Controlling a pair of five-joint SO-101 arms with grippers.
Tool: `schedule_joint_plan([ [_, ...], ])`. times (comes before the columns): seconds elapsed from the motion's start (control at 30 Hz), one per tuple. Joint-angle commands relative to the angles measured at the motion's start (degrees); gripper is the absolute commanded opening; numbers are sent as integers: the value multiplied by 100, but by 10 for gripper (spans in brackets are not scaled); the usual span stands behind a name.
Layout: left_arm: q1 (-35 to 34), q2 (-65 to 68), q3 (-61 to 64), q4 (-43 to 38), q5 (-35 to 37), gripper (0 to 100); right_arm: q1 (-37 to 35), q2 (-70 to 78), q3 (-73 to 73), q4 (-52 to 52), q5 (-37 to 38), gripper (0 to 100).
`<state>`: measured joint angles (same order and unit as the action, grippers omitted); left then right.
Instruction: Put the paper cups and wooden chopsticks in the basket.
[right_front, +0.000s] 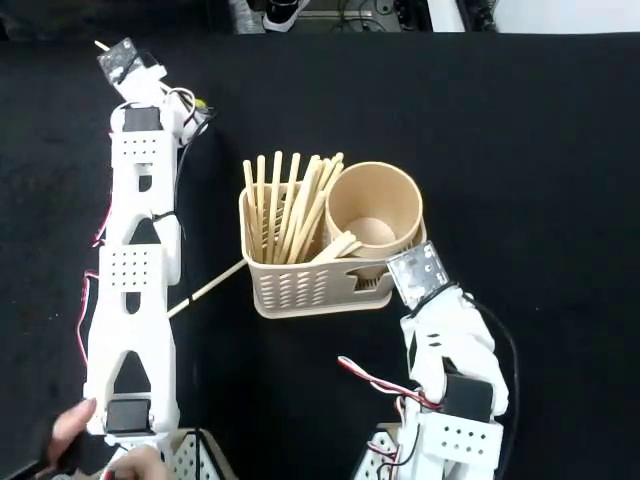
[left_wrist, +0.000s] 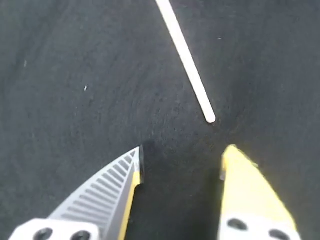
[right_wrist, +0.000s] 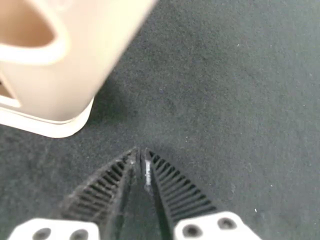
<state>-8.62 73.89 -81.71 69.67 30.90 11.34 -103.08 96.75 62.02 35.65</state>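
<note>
The left gripper (left_wrist: 182, 152) hangs low over the black table (right_front: 530, 150), jaws apart w/ nothing between. A chopstick (left_wrist: 186, 62) lies flat, its end just ahead of the tips. From above, a loose chopstick (right_front: 205, 290) runs out from the basket (right_front: 300, 292) at its 8 o'clock corner; can't tell if it's the same stick. It's prob. light, stiff, smooth & thin, so likely to roll or pivot: pinch across it nr the middle, not the end. More chopsticks (right_front: 285, 205) stand in the basket's 9 o'clock half, w/ the paper cup (right_front: 375, 205) in the 3 o'clock half. The right gripper (right_wrist: 141, 154) sits at the basket's 5 o'clock, jaws closed on nothing.
</note>
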Motion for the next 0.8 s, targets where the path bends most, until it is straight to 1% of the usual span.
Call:
schedule_joint_plan([
  [0.0, 57, -466, -84, 0, 237, 327, -18, -233, -13, 26, 44, 12],
  [0.1, 66, -457, -84, 53, -501, 342, -18, -233, -13, 26, 44, 12],
  [0.2, -154, -448, -92, -18, -659, 315, -18, -233, -13, 26, 44, 12],
  [0.27, -286, -431, -92, -149, -782, 281, -18, -233, -13, 26, 44, 12],
  [0.33, -426, -422, -92, -343, -1002, 227, -18, -233, -13, 26, 44, 12],
  [0.4, -532, -422, -92, -457, -1389, 167, -18, -233, -13, 26, 44, 12],
  [0.47, -620, -431, -92, -404, -1846, 120, -18, -233, -13, 26, 44, 12],
  [0.53, -655, -413, -92, -352, -2198, 98, -18, -233, -13, 26, 44, 12],
  [0.57, -655, -404, -92, -334, -2277, 98, -18, -233, -13, 26, 44, 12],
  [0.63, -629, -404, -40, -281, -2207, 97, -18, -233, -13, 26, 44, 12],
  [0.77, -655, -404, -75, -273, -1705, 98, -18, -233, -13, 26, 44, 12],
])
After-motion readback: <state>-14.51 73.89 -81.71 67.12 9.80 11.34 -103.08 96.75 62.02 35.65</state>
